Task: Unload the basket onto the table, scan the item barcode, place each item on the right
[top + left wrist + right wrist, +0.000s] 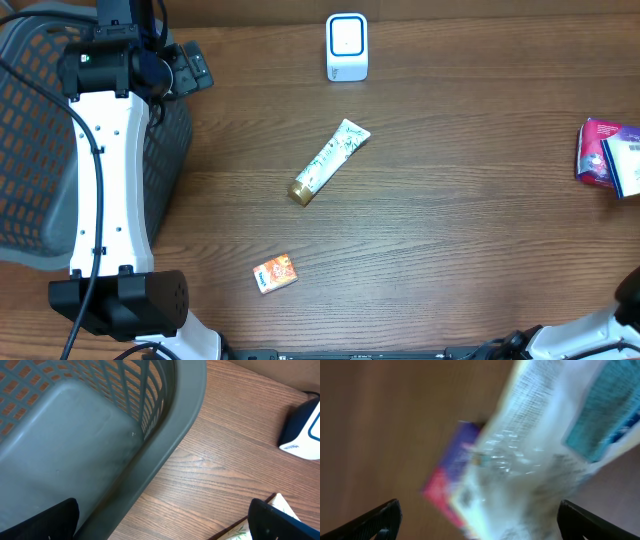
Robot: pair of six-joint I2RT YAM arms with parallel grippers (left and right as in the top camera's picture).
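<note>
**White packet [535, 435] close under right wrist lens: release step, packet just let go**

Blurred and large in upper right of right wrist view, overlapping purple packet [452, 465] at centre left. Same pair noted at far right edge of overhead view, on wooden table [480, 230]. Taken, as judgement only, to be item just released. Barcode not legible anywhere.

Right gripper [482, 522]: fingers spread wide at lower corners of frame, clasping nothing. Contact with packet not discernible through blur.

Left gripper [162, 522]: likewise spread wide and empty, by rim of grey basket [175, 435], upper left of overhead view.

Scanner [347, 47] standing at top centre of overhead view, well apart from both packets. Tube [328, 160] lying slantwise at centre. Small orange box [274, 272] lower left of centre. Neither touched.

Step judged: departure from item, just after release.

Next move calling for:
- move leftward to tube at centre
- closure on tube
- lift, then carriage across table to scanner
- barcode face turned toward scanner window
</note>
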